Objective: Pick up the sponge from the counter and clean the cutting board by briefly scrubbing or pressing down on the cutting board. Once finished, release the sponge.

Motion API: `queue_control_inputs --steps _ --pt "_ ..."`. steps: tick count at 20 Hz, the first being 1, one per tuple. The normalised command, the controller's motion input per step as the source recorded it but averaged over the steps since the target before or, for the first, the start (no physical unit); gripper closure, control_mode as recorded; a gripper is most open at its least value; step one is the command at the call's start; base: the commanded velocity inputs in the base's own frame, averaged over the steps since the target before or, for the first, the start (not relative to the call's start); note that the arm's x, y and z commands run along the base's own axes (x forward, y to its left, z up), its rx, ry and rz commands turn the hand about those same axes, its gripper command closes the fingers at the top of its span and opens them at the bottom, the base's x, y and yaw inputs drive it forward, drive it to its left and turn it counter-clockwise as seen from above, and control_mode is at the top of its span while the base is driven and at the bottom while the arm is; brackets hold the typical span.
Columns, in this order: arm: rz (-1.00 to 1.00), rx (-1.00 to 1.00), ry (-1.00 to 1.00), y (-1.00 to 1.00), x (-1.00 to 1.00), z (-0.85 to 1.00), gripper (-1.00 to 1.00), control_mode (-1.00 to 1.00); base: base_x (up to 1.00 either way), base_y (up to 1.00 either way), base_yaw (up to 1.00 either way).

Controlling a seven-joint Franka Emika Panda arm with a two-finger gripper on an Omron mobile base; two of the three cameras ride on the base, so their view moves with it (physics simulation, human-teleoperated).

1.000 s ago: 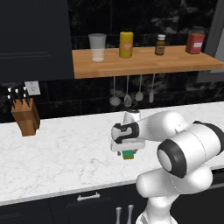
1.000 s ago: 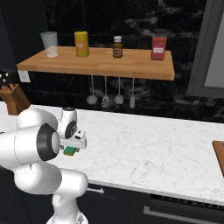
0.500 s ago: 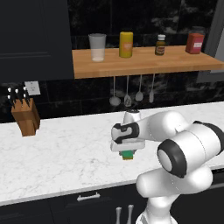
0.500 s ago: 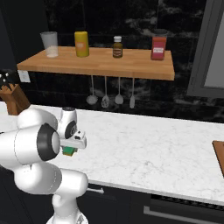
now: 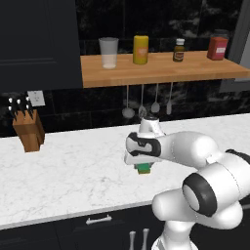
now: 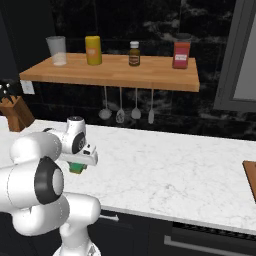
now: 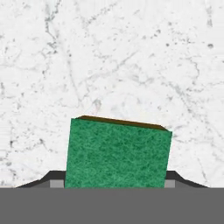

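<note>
The fingers [image 7: 114, 186] are clamping the sponge [image 7: 117, 154] from both sides: in the hand view their dark tips are pressing against its left and right edges, with the green face filling the space between them and a thin brown-orange edge showing along its far side. In the left base view the fingers [image 5: 144, 166] are pointing straight down from the white hand, and the sponge [image 5: 144, 169] is sitting under them, green above a strip of orange, at or just above the surface [image 5: 68, 171]; whether it is touching the marble I cannot tell. In the right base view the sponge [image 6: 77, 168] is peeking out beneath the hand as a small green and orange block, toward the near left part of the surface [image 6: 165, 170].

The white, grey-veined surface is running from left to right across both base views above dark cabinets. The cutting board [image 6: 250, 176] is lying far to the right, well apart from the sponge, with just its reddish-brown end showing at the right edge of the right base view.

A wooden knife block [image 5: 28, 131] is standing at the far left of the surface. Above, a wooden shelf [image 5: 161, 68] is carrying a clear cup [image 5: 109, 52], a yellow container [image 5: 140, 49], a small dark bottle [image 5: 179, 50] and a red container [image 5: 217, 47], and ladles and spoons [image 5: 146, 100] are hanging below it.
</note>
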Motion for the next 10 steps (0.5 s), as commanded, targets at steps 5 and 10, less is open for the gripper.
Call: queue_control_inputs --steps 5,10 --pt "0.0 0.0 -0.01 0.0 -0.27 0.7 1.0 -1.0 0.0 0.0 0.0" --pt "0.0 0.0 -0.13 -0.13 -0.54 0.62 1.0 -1.0 0.0 0.0 0.0"
